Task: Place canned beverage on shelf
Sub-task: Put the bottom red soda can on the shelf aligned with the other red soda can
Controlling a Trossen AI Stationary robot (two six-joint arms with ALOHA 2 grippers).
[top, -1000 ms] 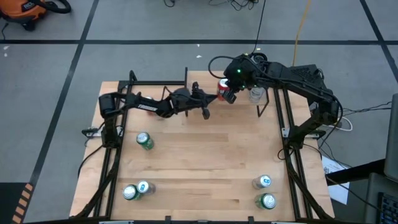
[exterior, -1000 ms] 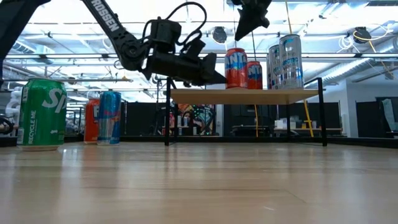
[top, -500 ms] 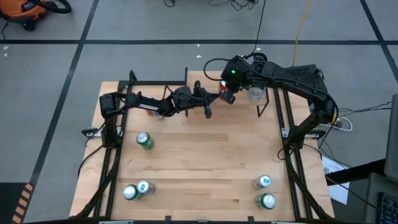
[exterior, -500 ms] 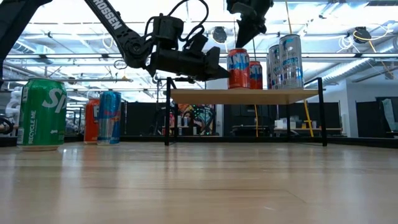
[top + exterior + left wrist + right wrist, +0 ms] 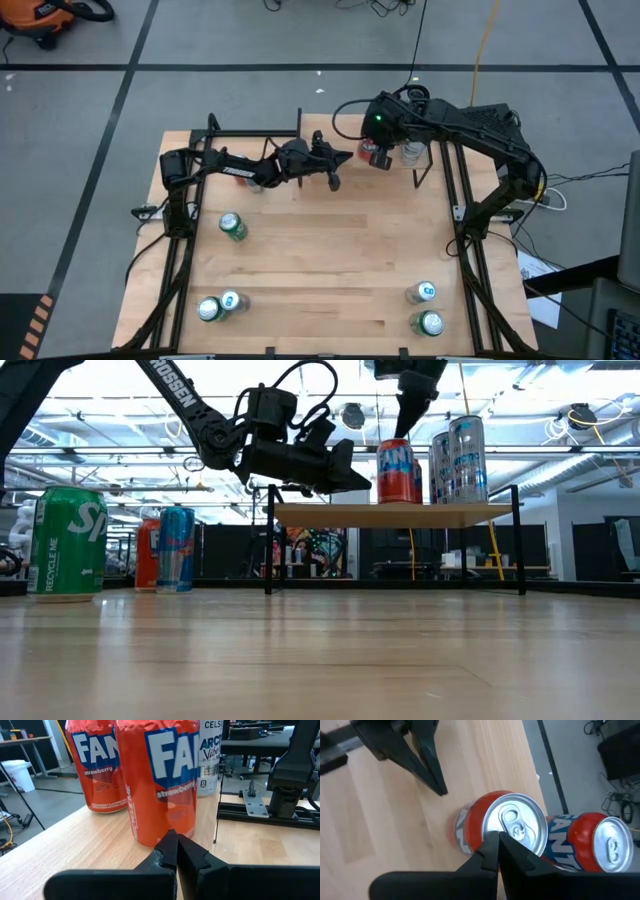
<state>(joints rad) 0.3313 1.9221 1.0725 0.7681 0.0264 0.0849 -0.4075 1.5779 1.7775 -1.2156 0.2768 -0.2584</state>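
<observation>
A red strawberry soda can [image 5: 398, 472] stands upright by its base on the shelf [image 5: 395, 513], a small raised wooden board on black legs at the table's far side. My left gripper [image 5: 174, 837] is shut. It points level at the can's lower side from the table's left, its tips right at the can wall. My right gripper [image 5: 496, 836] is shut and points down from above onto the can's top [image 5: 520, 820]. A second red can [image 5: 600, 845] and silver cans [image 5: 458, 458] stand on the shelf beside it. My left gripper has its shut tips against or just short of the can's lower side [image 5: 167, 827]; I cannot tell whether they touch. My right gripper sets its shut fingertips [image 5: 404, 434] on the can's top near the rim [image 5: 492, 825], coming from above and slanting down. The can stays upright on the shelf.
Green cans stand on the tabletop at left [image 5: 232, 227], near left [image 5: 208, 310] and near right [image 5: 430, 323], with a silver-topped can [image 5: 422, 292] beside them. The table's middle [image 5: 330, 240] is bare wood. Black frame rails [image 5: 470, 230] run along both sides.
My right gripper has come down a little, rolled, and settled onto the red can's top. The can has slid upright along the shelf toward the table's right, and in the low view it now stands in front of the second red can.
</observation>
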